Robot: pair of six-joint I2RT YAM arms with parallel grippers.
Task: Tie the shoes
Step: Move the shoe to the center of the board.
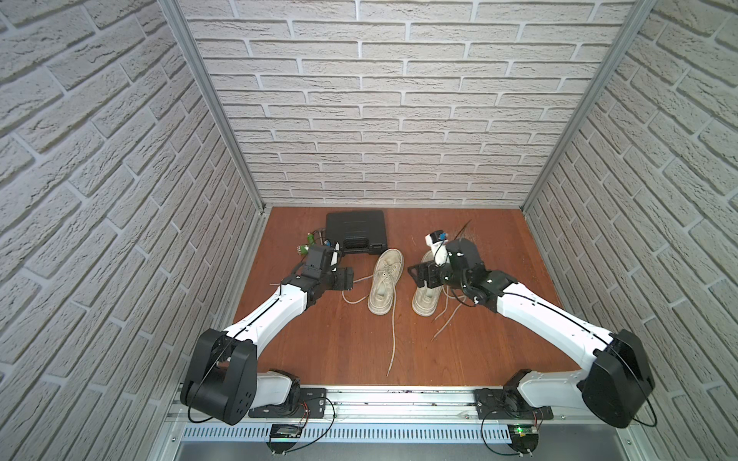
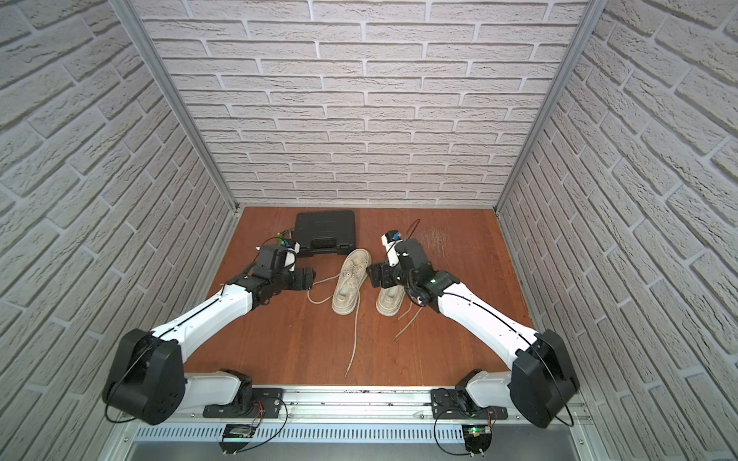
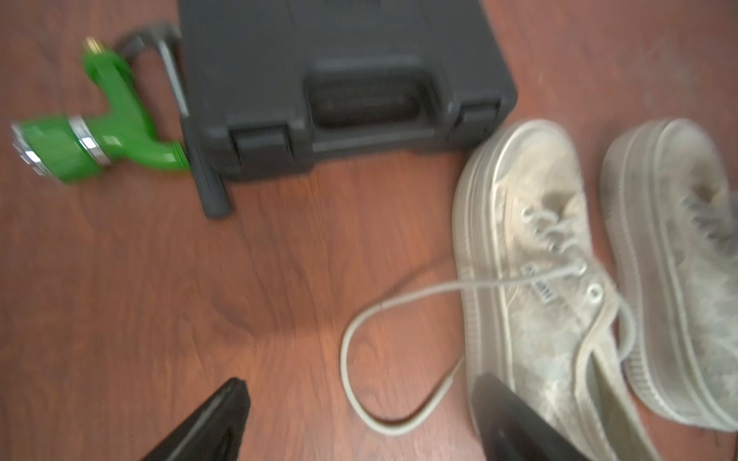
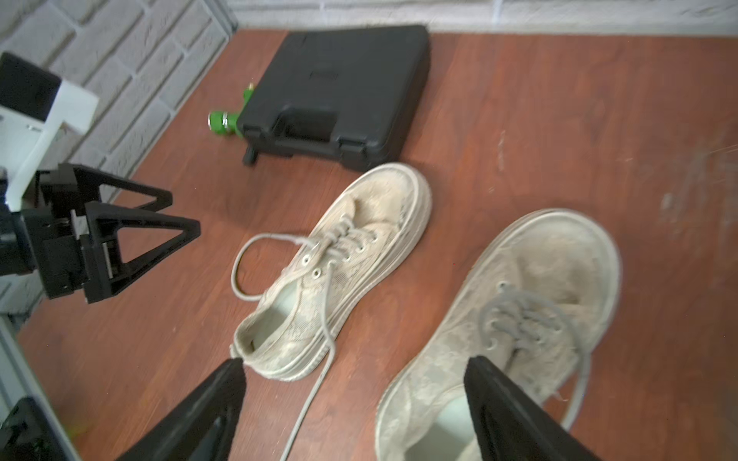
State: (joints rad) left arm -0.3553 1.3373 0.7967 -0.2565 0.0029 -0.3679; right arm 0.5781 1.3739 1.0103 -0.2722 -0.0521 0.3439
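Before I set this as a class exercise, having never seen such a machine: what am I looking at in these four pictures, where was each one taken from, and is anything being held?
It is a robot with two arms, the left arm and the right arm, each ending in two-fingered jaws. Two pictures look down from one camera head overhead. The other two come from small cameras on the wrists, looking out past the jaws. On the wooden table lies a pair of worn beige shoes, one shoe beside the other shoe, with their laces loose and untied. A black case and a green spray nozzle lie there too. Both sets of jaws stand open and hold nothing.
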